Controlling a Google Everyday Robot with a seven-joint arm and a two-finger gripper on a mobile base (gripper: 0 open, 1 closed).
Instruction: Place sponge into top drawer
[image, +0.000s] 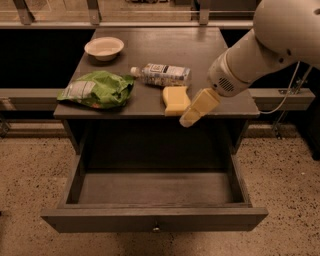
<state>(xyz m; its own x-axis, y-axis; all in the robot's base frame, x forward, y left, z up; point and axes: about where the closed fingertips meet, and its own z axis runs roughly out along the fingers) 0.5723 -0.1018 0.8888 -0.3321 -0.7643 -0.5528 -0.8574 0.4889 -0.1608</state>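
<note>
The pale yellow sponge (175, 100) lies on the dark grey table (220, 55) near its front edge, just in front of a plastic bottle. My gripper (189, 119) hangs from the white arm at the right, its pale yellow tip just right of the sponge and at the table's front edge, close to or touching the sponge's right corner. The top drawer (155, 219) is pulled out wide below the table, with a small round knob on its front panel and nothing inside.
A plastic bottle (162, 74) lies on its side behind the sponge. A green chip bag (97, 89) sits at the table's front left. A pale bowl (104, 48) stands at the back left. Speckled floor surrounds the drawer.
</note>
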